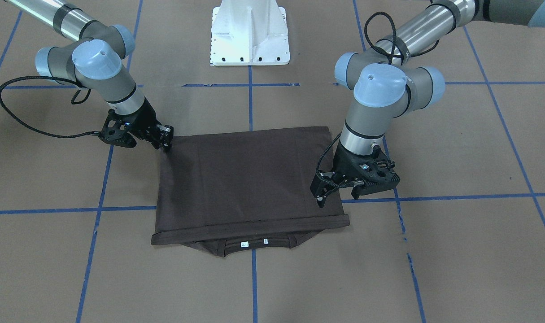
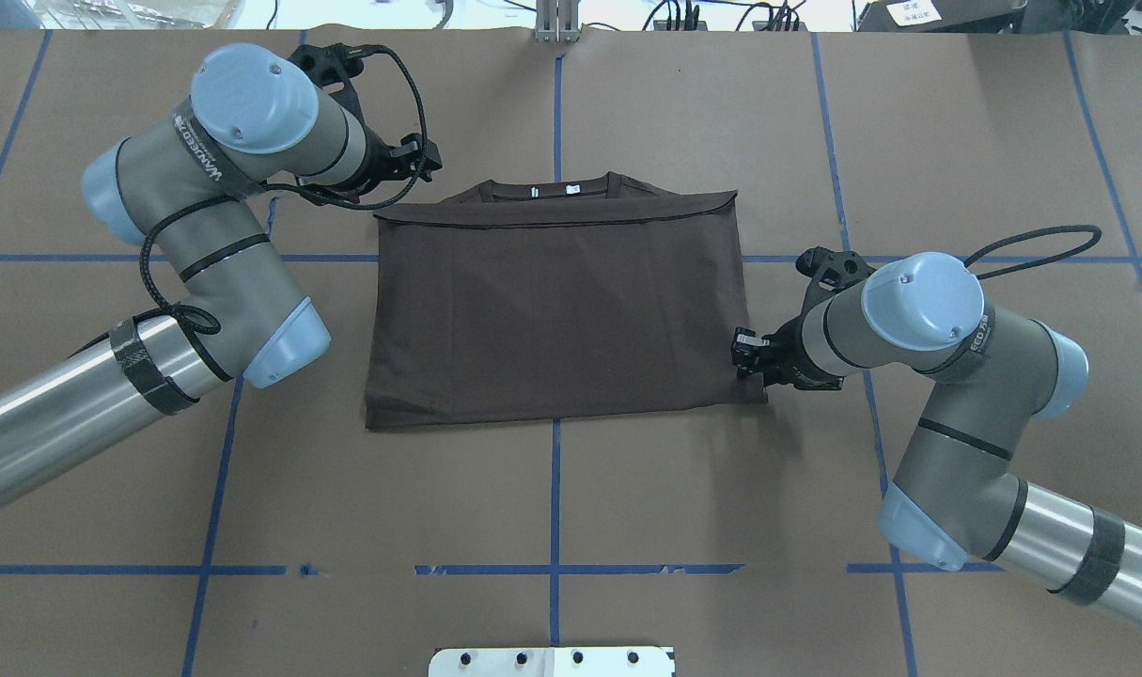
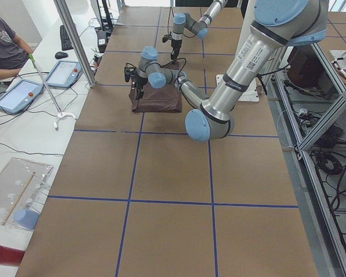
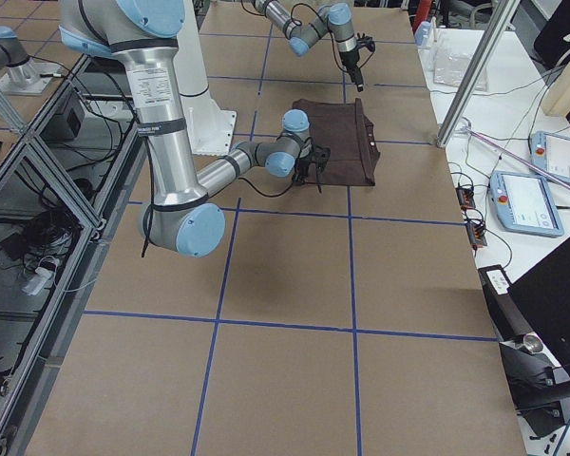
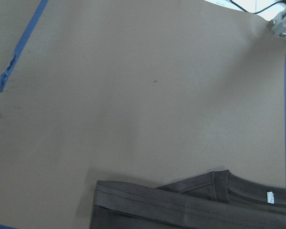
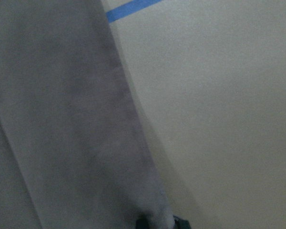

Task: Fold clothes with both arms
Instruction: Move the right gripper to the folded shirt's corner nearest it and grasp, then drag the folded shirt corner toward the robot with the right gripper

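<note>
The dark brown T-shirt (image 1: 250,179) lies folded into a flat rectangle on the brown table, its collar (image 1: 254,244) with small white labels peeking out at the edge far from the robot. My left gripper (image 1: 339,195) hangs open just above the shirt's far corner on my left side, holding nothing; its wrist view looks down on that corner (image 5: 133,200) and the collar. Partly open fingers of my right gripper (image 1: 167,139) are closing on the shirt's edge near its close corner on my right (image 2: 744,353). Blurred cloth (image 6: 52,119) fills the left half or so of the right wrist view.
The white pedestal (image 1: 250,36) stands at the robot's side of the table. Blue tape lines (image 2: 554,489) grid the brown surface. In the exterior left view a seated person (image 3: 3,43) and touch pendants (image 3: 17,95) sit beside the table.
</note>
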Robot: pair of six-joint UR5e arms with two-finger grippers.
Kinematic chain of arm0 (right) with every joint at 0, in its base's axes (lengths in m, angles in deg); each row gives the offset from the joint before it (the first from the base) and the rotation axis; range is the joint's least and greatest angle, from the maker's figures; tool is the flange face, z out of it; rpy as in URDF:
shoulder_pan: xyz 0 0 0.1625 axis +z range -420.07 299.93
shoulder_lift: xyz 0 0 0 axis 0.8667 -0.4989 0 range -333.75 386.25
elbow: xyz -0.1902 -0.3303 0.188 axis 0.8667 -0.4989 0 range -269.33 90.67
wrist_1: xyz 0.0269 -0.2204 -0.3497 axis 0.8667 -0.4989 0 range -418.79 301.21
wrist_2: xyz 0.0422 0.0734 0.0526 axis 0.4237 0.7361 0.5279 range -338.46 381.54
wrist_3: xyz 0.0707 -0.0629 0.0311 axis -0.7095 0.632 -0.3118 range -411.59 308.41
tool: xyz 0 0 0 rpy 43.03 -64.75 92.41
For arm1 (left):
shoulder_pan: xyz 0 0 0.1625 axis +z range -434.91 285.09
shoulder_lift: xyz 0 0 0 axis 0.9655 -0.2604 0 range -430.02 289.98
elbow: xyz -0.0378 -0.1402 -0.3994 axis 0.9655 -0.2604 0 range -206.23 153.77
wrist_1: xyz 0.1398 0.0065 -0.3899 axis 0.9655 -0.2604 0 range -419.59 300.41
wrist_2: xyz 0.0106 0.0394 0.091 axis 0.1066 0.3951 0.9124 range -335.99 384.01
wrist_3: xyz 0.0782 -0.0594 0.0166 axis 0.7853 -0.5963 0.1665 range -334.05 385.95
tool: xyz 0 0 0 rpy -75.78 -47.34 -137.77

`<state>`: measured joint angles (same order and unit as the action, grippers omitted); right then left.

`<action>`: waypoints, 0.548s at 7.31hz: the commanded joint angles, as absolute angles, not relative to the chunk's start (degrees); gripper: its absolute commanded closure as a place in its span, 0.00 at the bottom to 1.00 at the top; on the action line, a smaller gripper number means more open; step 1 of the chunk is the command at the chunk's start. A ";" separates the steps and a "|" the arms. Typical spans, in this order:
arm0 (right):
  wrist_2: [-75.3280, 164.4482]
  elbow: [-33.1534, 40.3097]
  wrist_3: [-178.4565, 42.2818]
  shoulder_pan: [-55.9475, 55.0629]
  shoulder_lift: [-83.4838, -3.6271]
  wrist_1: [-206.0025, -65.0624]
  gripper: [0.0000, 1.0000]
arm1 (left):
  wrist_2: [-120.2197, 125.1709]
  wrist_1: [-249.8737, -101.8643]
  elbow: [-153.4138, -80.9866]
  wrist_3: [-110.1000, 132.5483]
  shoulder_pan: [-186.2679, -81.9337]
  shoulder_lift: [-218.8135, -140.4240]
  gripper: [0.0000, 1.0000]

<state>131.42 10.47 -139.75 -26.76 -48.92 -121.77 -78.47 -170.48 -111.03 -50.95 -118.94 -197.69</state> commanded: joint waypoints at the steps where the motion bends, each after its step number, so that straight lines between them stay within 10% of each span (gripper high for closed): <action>1: 132.02 12.79 -139.83 -28.94 -50.03 -121.80 1.00 | -78.38 -170.59 -110.96 -50.86 -118.94 -197.55 0.00; 4: 131.93 22.24 -143.41 -38.76 -56.51 -121.89 1.00 | -78.38 -170.68 -110.96 -50.34 -119.03 -197.20 0.00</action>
<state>131.96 16.84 -141.10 -33.77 -52.99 -121.88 -78.39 -170.69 -110.94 -50.57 -118.99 -197.32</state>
